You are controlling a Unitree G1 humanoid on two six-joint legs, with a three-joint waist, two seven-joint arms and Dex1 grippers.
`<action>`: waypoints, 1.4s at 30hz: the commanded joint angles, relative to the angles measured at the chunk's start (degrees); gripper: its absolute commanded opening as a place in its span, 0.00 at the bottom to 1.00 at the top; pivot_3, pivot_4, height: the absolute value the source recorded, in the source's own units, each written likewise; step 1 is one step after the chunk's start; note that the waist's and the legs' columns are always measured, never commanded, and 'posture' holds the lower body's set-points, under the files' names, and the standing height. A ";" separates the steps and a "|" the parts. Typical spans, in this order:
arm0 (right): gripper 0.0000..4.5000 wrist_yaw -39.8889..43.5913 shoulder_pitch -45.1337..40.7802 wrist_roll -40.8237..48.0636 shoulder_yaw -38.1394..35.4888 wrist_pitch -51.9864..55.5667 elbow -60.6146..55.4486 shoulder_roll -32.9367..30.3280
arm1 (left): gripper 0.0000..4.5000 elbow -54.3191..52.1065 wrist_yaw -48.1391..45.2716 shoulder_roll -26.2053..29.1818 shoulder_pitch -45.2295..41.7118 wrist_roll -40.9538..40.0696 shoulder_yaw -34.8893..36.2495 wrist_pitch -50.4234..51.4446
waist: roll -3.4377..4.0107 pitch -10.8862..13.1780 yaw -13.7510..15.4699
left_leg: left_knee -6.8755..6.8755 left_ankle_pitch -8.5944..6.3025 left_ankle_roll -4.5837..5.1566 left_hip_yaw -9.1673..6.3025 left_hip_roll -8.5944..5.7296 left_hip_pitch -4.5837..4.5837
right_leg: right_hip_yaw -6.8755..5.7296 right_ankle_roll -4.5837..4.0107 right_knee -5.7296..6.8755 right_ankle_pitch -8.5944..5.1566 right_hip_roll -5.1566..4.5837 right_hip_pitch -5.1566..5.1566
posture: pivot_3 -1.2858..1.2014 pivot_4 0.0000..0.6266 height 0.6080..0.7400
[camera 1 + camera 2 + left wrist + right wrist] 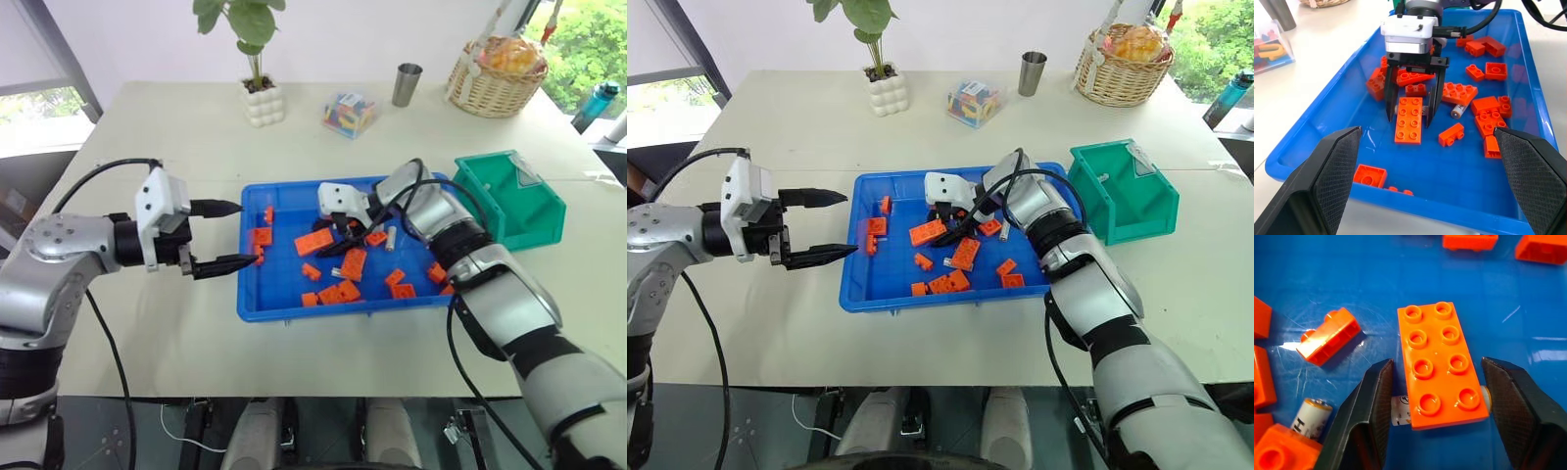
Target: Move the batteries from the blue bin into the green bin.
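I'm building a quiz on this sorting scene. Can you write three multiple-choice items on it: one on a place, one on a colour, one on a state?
1. Where is the right gripper?
A. over the green bin
B. down in the blue bin
C. by the basket

2. What colour are the bricks in the blue bin?
A. orange
B. yellow
C. white

3. How do the left gripper's fingers stand?
A. shut on a battery
B. shut on a brick
C. open, holding nothing

Answers:
1 B: its fingers straddle a flat brick on the bin floor, a battery lying under the brick.
2 A: every brick there is orange.
3 C: the fingers stand apart beside the bin's end.
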 commanded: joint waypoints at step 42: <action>0.50 -13.50 14.14 1.26 -26.05 9.13 -15.58 -39.45 | 1.00 4.63 -0.05 -4.55 -6.61 2.98 -4.21 -4.68 | 0.06 0.07 0.46 | -0.02 0.00 0.01 -0.03 -0.18 -0.04 | 0.19 0.10 -0.06 -0.29 -0.40 0.41 | 0.52 0.24 0.28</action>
